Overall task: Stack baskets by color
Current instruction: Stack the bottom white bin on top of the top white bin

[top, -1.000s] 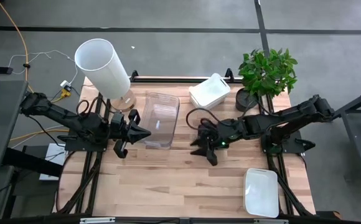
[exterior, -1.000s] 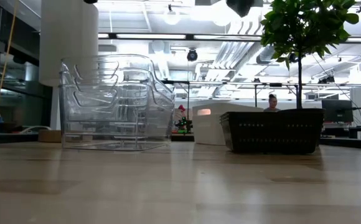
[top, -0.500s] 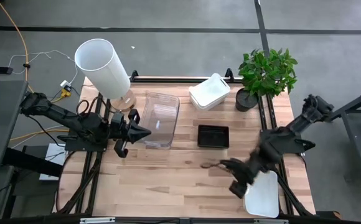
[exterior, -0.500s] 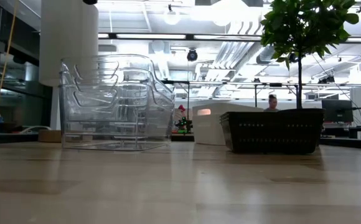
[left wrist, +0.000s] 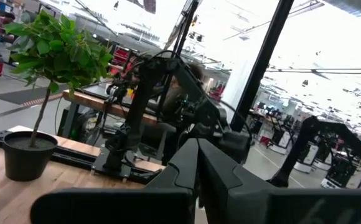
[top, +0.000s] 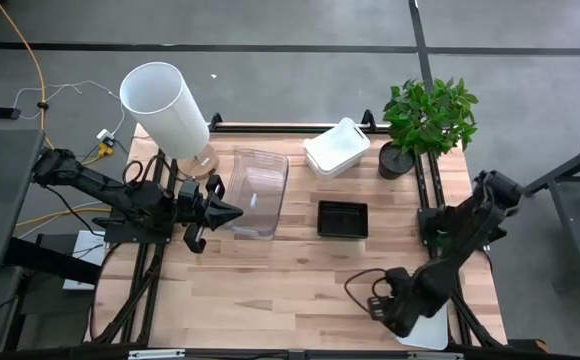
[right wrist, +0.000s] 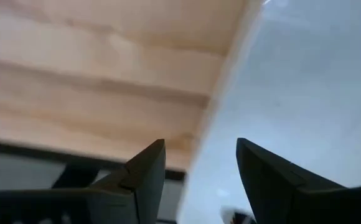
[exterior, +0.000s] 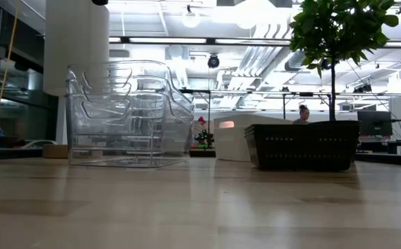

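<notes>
Wooden desk carries all bins. Right tool, fingers apart, hovers over the near white bin, well apart from the plant. Judged light, stiff, slippery; grip its rim. Left tool together beside the clear bin.

Robotics lab: rows of arm rigs

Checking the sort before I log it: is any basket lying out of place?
One is: a white basket lies alone at the table's near right corner, apart from the other white basket beside the plant. The open right gripper hovers at its edge.
</notes>
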